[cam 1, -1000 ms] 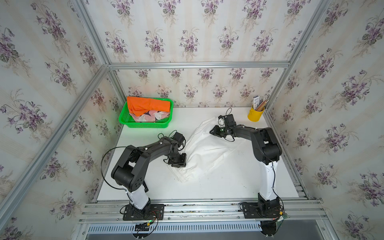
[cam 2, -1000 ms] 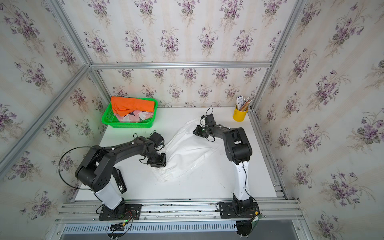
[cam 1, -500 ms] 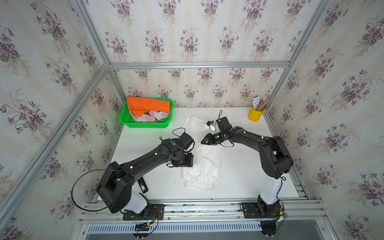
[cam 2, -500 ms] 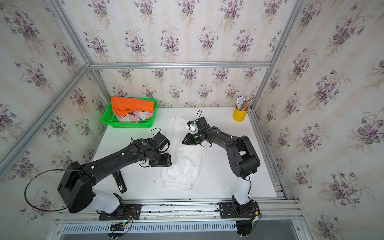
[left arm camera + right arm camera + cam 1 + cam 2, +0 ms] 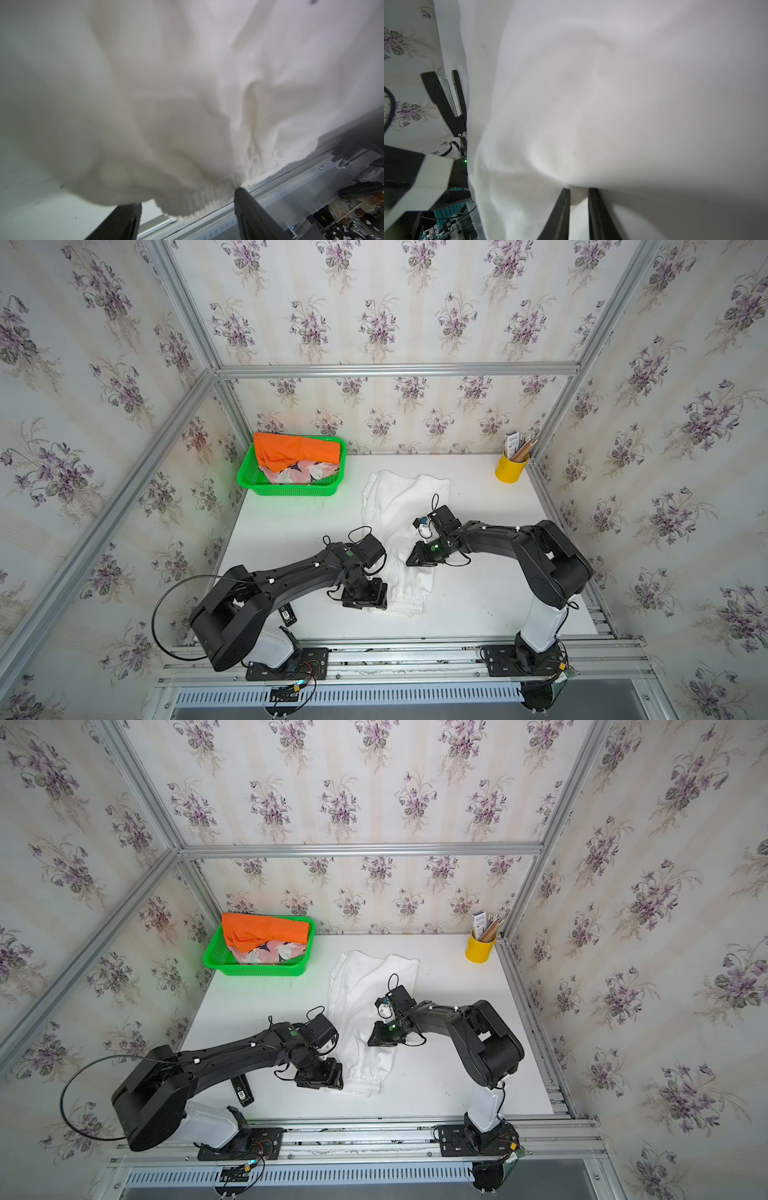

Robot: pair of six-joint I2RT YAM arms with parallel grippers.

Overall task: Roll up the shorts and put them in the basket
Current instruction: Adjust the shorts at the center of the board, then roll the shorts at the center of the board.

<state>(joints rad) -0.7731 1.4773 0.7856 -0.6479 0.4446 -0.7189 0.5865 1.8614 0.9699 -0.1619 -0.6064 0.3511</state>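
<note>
1. The bench [image 5: 478, 605] gives a flat, bare middle on which a garment can be laid out for rolling.
2. The white shorts [image 5: 399, 506] lie there as a long narrow strip. The gathered elastic waistband is toward the front edge and the leg ends toward the back wall. The cloth is soft and creased. The narrow fold looks meant to give an even roll.
3. The green basket [image 5: 249, 485] in the far left corner holds the orange shorts [image 5: 299, 452] over the pink printed shorts [image 5: 301, 472]. Both are bundled, not rolled, seemingly waiting their turn.
4. The left claw [image 5: 187, 197] sits at the waistband end, spread and pinching nothing, likely where rolling starts.
5. The right claw [image 5: 579, 191] rests slightly open on the white cloth midway along the strip, probably to hold it straight.
</note>
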